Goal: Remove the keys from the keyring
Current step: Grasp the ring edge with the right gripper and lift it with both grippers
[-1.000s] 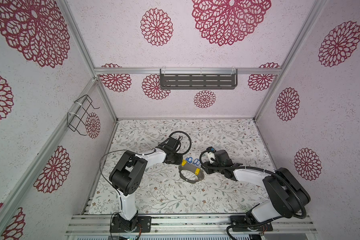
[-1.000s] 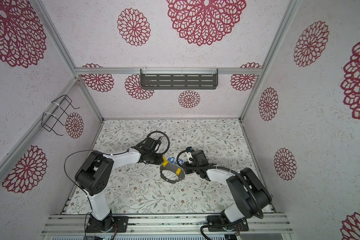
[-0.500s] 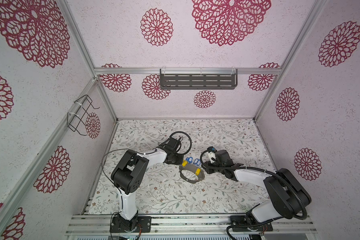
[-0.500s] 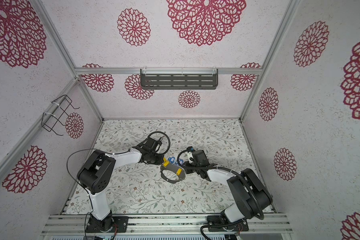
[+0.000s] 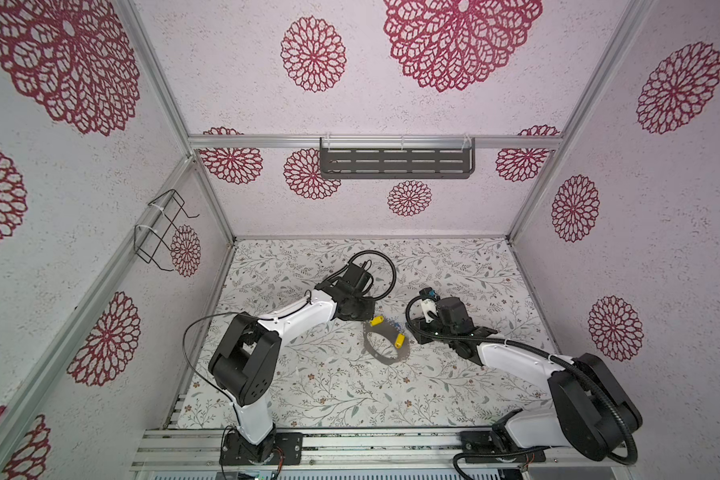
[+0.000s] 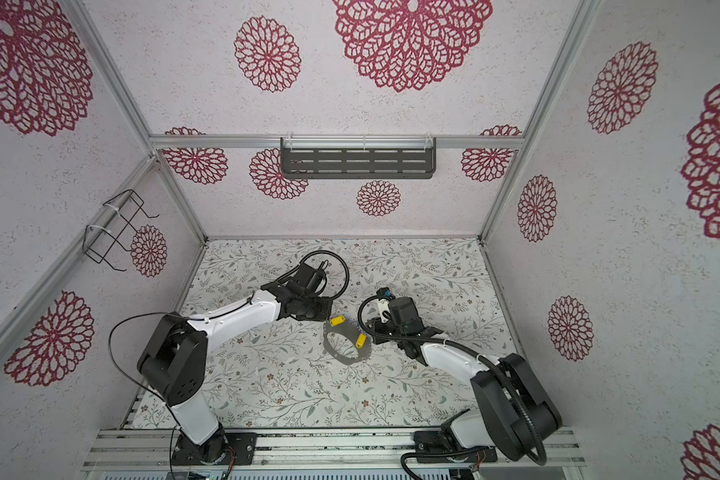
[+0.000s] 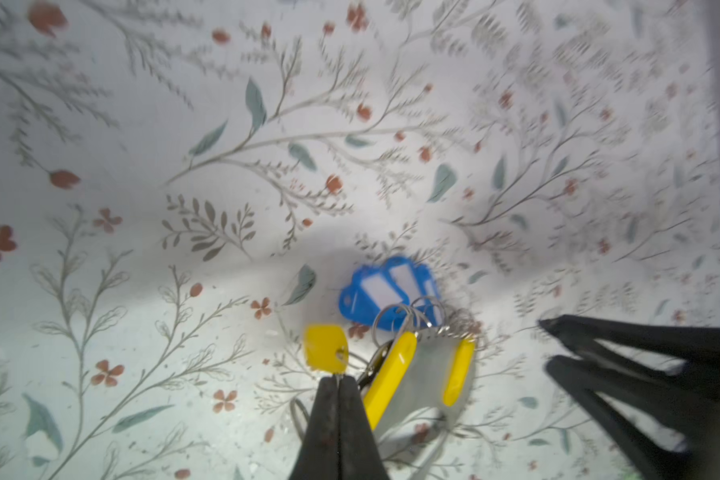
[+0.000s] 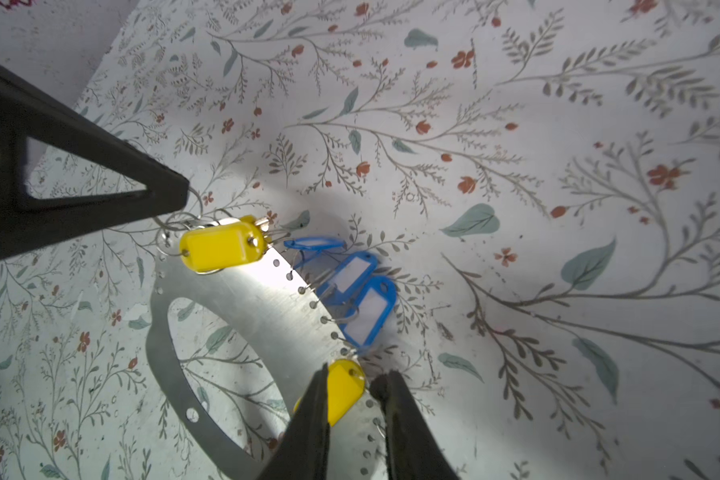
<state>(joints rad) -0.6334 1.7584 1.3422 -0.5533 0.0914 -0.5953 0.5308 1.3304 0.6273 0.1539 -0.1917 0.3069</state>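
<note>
Mid-tabletop (image 5: 308, 374), left gripper (image 7: 336, 380) pinches a yellow key (image 7: 325, 353) by its loop; right gripper (image 8: 354, 374), jaws apart, is just beside the keyring (image 8: 242, 307); pulling the key free seems next.

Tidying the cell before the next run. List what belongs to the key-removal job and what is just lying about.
For the job:
- keyring
- yellow key tags
- blue key tags
- left gripper
- right gripper

Just there:
- grey shelf
- wire rack
- flowered mat
</note>
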